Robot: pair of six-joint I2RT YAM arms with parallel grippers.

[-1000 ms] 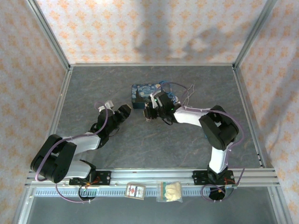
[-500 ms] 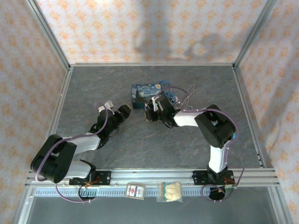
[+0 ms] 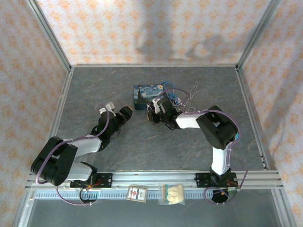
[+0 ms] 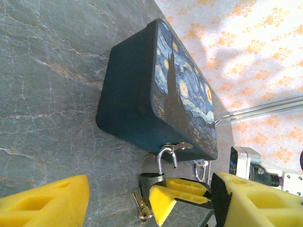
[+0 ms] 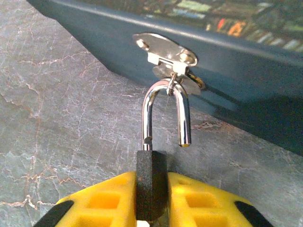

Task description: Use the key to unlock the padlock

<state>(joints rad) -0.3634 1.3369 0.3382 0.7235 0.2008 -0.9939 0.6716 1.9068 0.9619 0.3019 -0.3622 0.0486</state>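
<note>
Pinching the padlock [image 5: 151,161] by its dark body, the right gripper [image 5: 151,189] has its yellow pads pressed flat on both sides, low to the table [image 3: 156,151] at the near side of the painted tin [image 4: 128,104]. Just above the pads, the chrome shackle [image 5: 147,113] stands with one leg sunk in the body and the other leg's tip hanging free beside it, clear of its hole. By that sign the lock looks already sprung, so the unlocking itself seems done. The shackle's bend is still hooked through the tin's hasp [image 5: 165,54], and what appears to be left is at most to swing it out of that ring. In the left wrist view the key [image 4: 141,209] shows as a small brassy glint at the padlock's bottom end. It is probably seated in the keyhole, though I cannot tell for sure.

The right arm reaches forward and to the left from its base, elbow raised, forearm running low toward the tin. The left gripper [image 3: 126,113] is spread wide and holds nothing, with its fingers [image 4: 47,203] framing the padlock from a little way off. Its arm lies low and stretched forward toward the lock, apart from it.
</note>
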